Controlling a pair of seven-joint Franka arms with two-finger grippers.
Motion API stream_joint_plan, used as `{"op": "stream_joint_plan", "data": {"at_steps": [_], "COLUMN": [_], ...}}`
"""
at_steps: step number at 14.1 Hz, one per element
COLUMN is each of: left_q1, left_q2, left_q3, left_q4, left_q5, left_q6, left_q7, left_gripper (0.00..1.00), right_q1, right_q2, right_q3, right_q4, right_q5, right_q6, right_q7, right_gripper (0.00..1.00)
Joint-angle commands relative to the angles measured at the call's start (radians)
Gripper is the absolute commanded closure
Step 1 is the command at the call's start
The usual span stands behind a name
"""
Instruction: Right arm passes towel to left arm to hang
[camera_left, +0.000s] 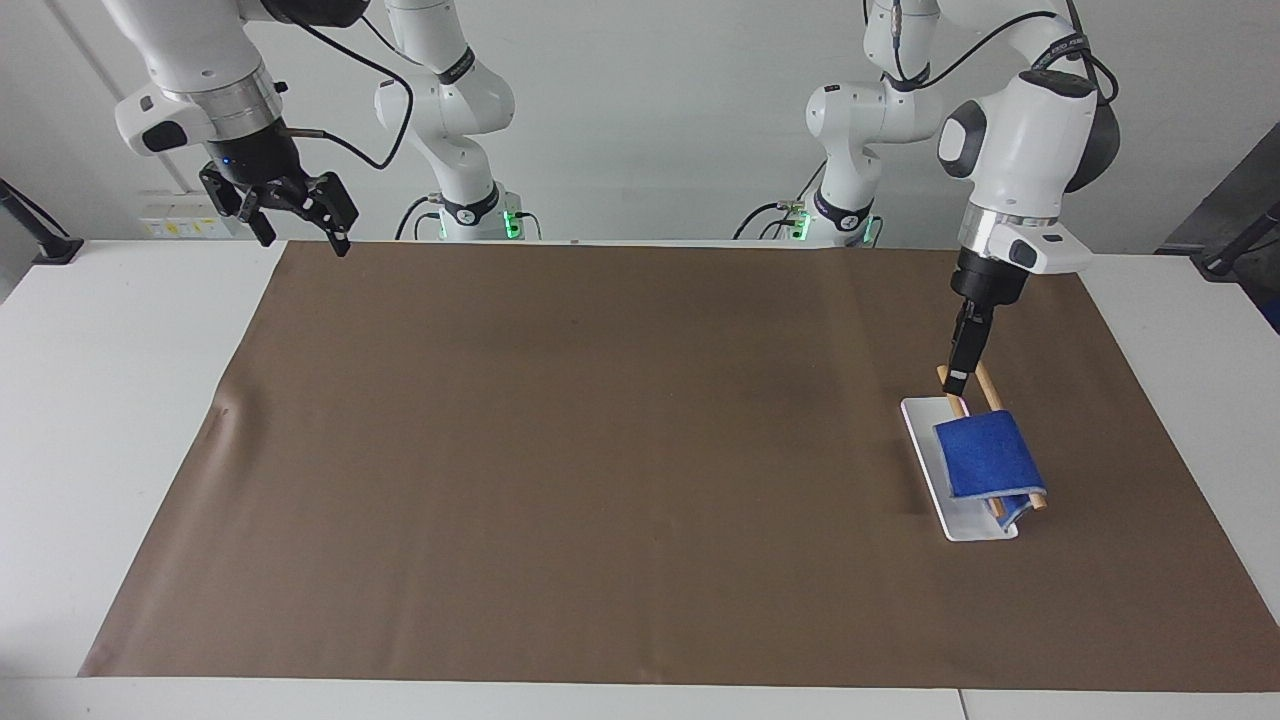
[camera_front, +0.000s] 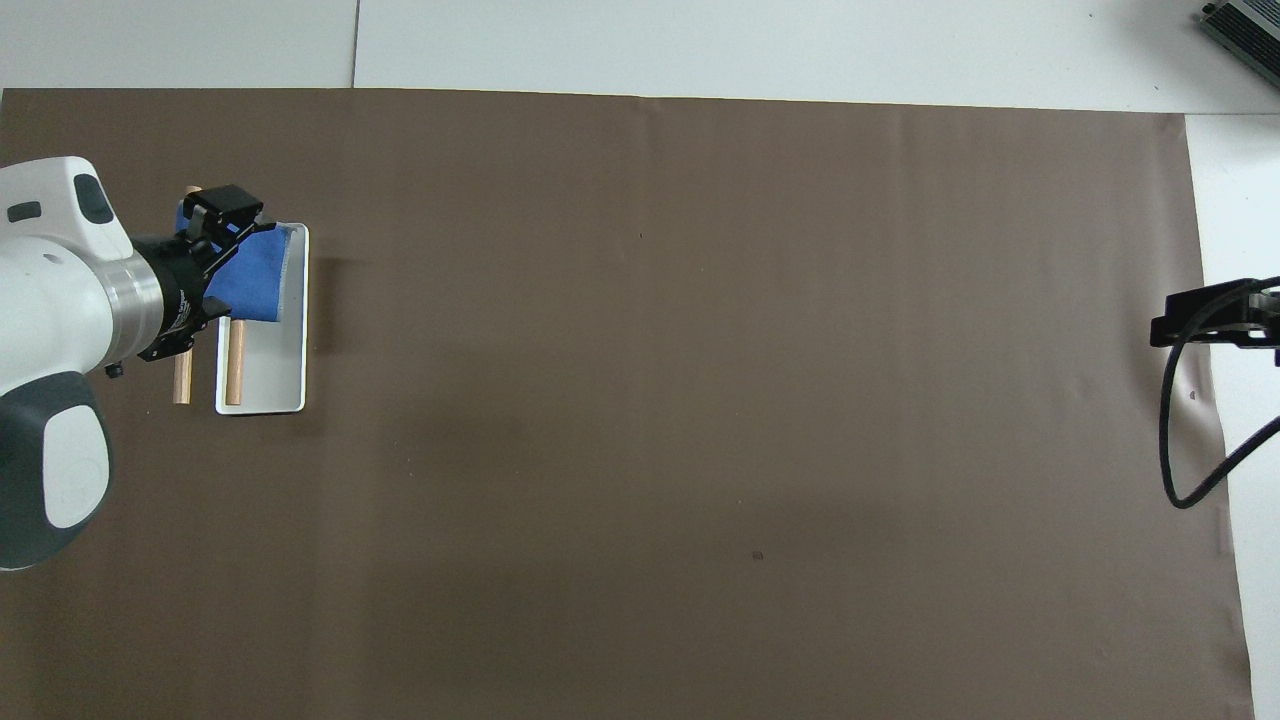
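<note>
On two wooden rods (camera_left: 985, 385): towel (camera_left: 988, 459), royal-blue, folded, draped.

Bright, even light from above — soft faint shadows, no glare, both views sharp.

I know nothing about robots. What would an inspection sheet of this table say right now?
Surface: brown mat, flat.
Job's things: blue towel draped over two wooden rods on a white tray, toward the left arm's end.
Clutter: nothing seen.
Hands: left hand open, empty, over the rods' ends nearer the robots; right hand open, empty, waiting above the mat's edge.
Cables: black cable loops off each wrist.
Surroundings: plain white wall.
</note>
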Motion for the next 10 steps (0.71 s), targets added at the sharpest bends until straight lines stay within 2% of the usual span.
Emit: {"op": "stream_joint_plan", "data": {"at_steps": [1,4,7,10], "left_q1": [-0.01,-0.001,0.007,0.012], "left_q2": [0.019,0.056,0.099,0.111], "left_q3": [0.014,0.015,0.017,0.026], "left_q4": [0.11,0.215,0.389,0.51], "left_q5": [0.022,0.031,0.038,0.035], "left_q6": [-0.119,-0.214,-0.42,-0.622], "left_q7": [0.336,0.634,0.869,0.989], "left_gripper": [0.0,0.0,0.0,0.0], "right_q1": [-0.011,-0.011,-0.011,-0.011], "right_q2": [0.01,0.008,0.005,0.004], "right_q3": [0.008,0.008,0.008,0.008], "right_q4": [0.015,0.014,0.009,0.003], "right_q5": [0.017,0.017,0.017,0.018], "right_q6": [-0.006,-0.006,-0.009,-0.009], "right_q7": [0.018,0.015,0.014,0.012], "right_gripper": [0.0,0.0,0.0,0.0]}}
